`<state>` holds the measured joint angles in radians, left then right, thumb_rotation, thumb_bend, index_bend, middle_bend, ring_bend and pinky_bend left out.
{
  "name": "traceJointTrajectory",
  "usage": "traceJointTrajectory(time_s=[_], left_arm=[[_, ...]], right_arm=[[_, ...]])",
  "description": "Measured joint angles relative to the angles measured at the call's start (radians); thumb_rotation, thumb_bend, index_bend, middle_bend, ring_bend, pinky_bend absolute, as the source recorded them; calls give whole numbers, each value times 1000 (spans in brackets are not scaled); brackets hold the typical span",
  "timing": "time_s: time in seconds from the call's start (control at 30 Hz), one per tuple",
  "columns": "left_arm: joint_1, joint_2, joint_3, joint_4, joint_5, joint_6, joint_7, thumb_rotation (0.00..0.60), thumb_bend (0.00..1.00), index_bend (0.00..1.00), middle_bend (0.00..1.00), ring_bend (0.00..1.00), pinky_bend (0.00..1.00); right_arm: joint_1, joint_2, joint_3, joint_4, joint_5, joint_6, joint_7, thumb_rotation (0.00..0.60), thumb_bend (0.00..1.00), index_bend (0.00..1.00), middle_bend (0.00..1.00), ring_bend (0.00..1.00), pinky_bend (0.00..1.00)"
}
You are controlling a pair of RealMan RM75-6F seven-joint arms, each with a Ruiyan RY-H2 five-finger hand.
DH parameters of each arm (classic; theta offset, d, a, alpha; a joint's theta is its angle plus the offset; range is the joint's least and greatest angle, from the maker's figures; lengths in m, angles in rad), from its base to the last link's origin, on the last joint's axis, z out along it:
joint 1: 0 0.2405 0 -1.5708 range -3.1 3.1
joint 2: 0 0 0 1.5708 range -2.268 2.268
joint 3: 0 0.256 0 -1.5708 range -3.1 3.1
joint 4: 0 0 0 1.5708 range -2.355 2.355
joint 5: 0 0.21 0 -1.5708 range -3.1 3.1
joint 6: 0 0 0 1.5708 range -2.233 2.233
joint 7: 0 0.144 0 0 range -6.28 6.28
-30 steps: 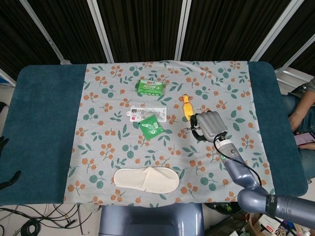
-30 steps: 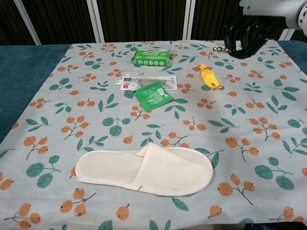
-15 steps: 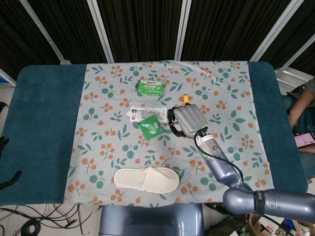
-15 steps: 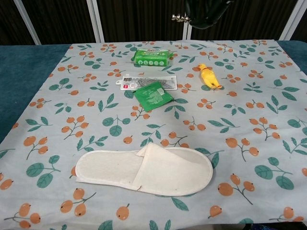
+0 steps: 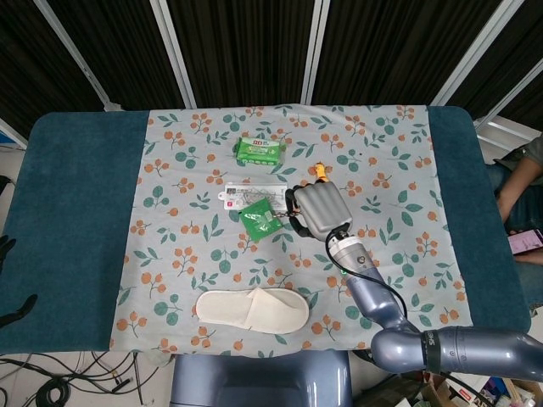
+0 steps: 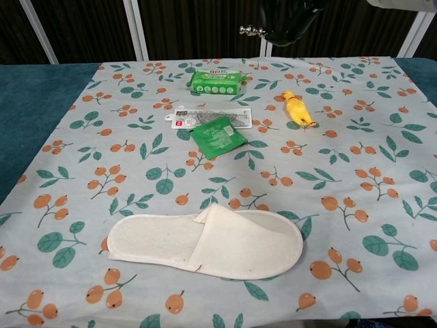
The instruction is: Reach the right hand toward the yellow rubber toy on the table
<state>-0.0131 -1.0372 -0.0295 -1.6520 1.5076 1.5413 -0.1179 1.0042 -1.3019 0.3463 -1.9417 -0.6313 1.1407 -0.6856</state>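
The yellow rubber toy [image 6: 298,109] lies on the floral cloth at the right of centre, its head pointing to the far side. In the head view only the toy's far tip [image 5: 320,171] shows, because my right hand [image 5: 319,210] hangs above the table and covers the rest. From the chest view my right hand [image 6: 287,15] is a dark shape at the top edge, high over the cloth and apart from the toy. Its fingers are closed on a small silvery, beaded thing. Dark shapes at the left edge [image 5: 7,246] may be my left hand.
A green packet [image 5: 260,151] lies at the far middle. A white card [image 5: 254,193] and a green sachet [image 5: 260,220] sit left of the toy. A white slipper [image 5: 253,310] lies near the front edge. A person [image 5: 522,199] sits beyond the table's right end.
My right hand has swung left from the right of the toy and risen, and it now hangs over it. In the last half second it shifted only slightly.
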Motion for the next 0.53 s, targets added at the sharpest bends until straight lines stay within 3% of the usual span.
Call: traceJointTrajectory(time_s=[0.53], left_arm=[[3,1,0,1,0,4,0,600,251,25,36,7,0]], right_arm=[[3,16,-30,16,3,4,22,600,360,587,478,509,398]])
